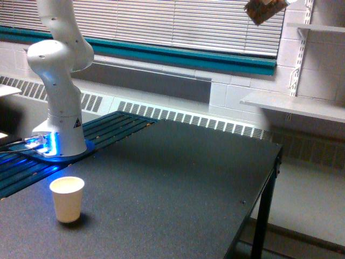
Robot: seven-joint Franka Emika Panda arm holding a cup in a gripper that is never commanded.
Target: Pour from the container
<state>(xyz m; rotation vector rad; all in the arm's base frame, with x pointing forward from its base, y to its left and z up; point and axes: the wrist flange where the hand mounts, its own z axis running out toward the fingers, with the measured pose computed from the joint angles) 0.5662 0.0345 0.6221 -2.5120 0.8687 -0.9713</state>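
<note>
The container (263, 11) shows at the top edge of the exterior view, right of centre, high above the table. It is a clear cup with brown bits inside, tilted, and its upper part is cut off by the frame. The gripper that carries it is above the frame and hidden. Only the arm's white base and lower links (58, 81) show, at the exterior view's left. A small cream paper cup (67, 198) stands upright on the black table (178, 189) near the front left, far below and to the left of the container.
The arm's base sits on a blue-lit mount (46, 145) at the table's left. The table's right edge (269, 178) drops off to the floor. A white wall shelf (296, 105) hangs at the right, and blinds cover the back wall.
</note>
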